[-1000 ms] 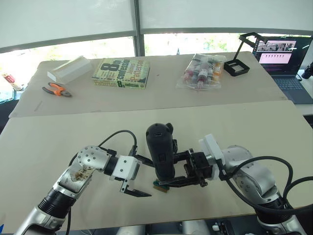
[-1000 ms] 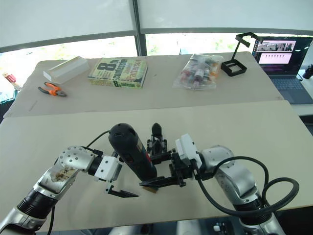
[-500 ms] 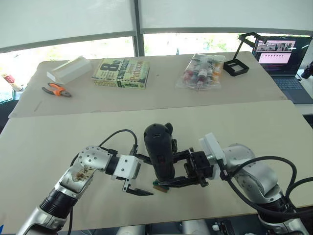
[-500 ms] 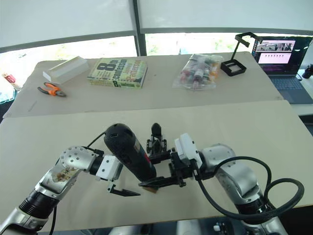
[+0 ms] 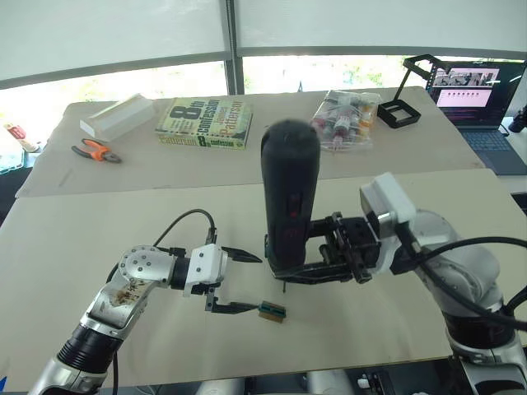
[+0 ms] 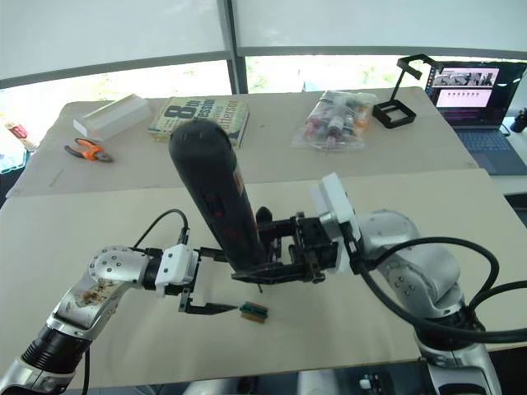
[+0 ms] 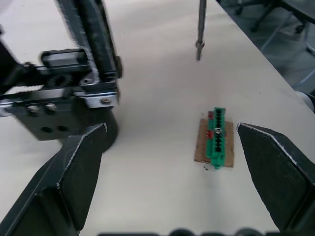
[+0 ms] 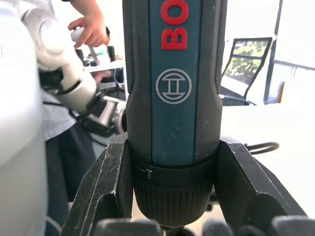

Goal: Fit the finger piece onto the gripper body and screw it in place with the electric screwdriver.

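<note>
My right gripper (image 5: pixel 284 259) is shut on the electric screwdriver (image 5: pixel 290 193), a thick black cylinder that it holds upright above the near table. The thin bit (image 7: pixel 201 29) hangs down and ends above the table. The gripper body (image 7: pixel 64 98) stands on the table just behind the screwdriver, and its pointed tip (image 6: pixel 263 217) shows beside the tool. My left gripper (image 5: pixel 258 285) is open to the left of the screwdriver, low over the table, with nothing between its fingers. The finger piece is hidden or out of view.
A small green-and-brown block (image 5: pixel 272 312) lies near the front edge, ahead of the left gripper. On the far table are a book (image 5: pixel 204 123), pliers (image 5: pixel 97 151), a white box (image 5: pixel 117 117), a bag of bottles (image 5: pixel 342 119), a black stand (image 5: pixel 408 95) and a laptop (image 5: pixel 478 99). A person's hand (image 8: pixel 91 29) shows behind.
The right gripper has lifted the screwdriver well up from near the table and set it more upright. The left gripper has drawn back a little to the left.
</note>
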